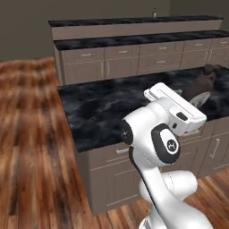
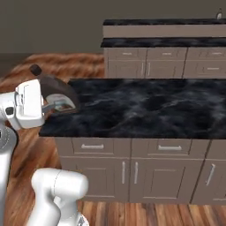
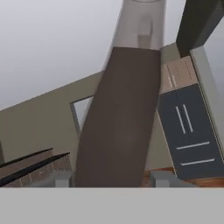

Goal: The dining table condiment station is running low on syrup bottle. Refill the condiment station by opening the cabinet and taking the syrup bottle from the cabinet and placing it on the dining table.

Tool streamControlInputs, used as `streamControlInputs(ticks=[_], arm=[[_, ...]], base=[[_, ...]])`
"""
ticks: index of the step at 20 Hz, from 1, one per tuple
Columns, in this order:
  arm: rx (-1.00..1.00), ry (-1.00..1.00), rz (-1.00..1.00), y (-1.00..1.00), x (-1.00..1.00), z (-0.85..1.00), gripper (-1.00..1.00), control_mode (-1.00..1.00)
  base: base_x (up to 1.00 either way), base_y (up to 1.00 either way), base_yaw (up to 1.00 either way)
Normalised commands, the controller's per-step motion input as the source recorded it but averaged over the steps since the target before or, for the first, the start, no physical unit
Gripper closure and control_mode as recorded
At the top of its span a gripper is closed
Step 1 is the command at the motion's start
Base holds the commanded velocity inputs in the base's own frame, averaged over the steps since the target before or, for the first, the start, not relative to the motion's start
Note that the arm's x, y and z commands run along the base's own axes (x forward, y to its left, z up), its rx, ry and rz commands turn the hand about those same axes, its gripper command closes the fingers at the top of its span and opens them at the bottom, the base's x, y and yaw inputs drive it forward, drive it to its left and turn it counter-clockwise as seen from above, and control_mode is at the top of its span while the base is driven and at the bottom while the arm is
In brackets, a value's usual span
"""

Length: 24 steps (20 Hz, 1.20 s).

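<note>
My gripper [image 3: 111, 178] is shut on the syrup bottle [image 3: 120, 127], whose dark brown body runs up between the two fingertips [image 3: 63, 178]. In the base views the syrup bottle [image 1: 202, 84] [image 2: 56, 89] is tilted, its pale label showing, just above the near black marble counter [image 1: 112, 112]. The gripper [image 1: 196, 97] [image 2: 54, 106] holds it by the lower body. The dining table [image 1: 134, 21] [image 2: 163, 22] is the tall black-topped bar with a plain taupe front at the back. The cabinet is out of view.
A lower counter [image 1: 134, 42] with drawers runs right in front of the dining table. A small bottle [image 1: 154, 13] stands on the dining table's far end. Wood floor [image 1: 31, 134] lies open to the left. A dark appliance front [image 3: 188, 131] shows behind the bottle.
</note>
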Motion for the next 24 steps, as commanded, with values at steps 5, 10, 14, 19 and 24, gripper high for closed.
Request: streamControlInputs(ticks=[5,10,14,19,24], arm=[[0.0,0.0,0.0,0.0,0.0,0.0,1.0,1.0],[0.0,0.0,0.0,0.0,0.0,0.0,1.0,1.0],[0.0,0.0,0.0,0.0,0.0,0.0,1.0,1.0],[0.0,0.0,0.0,0.0,0.0,0.0,1.0,1.0],[0.0,0.0,0.0,0.0,0.0,0.0,1.0,1.0]], base=[[-0.14,0.45,-0.48],[0.0,1.0,-0.29],[0.0,1.0,-0.26],[0.12,1.0,-0.24],[0.58,1.0,-0.23]])
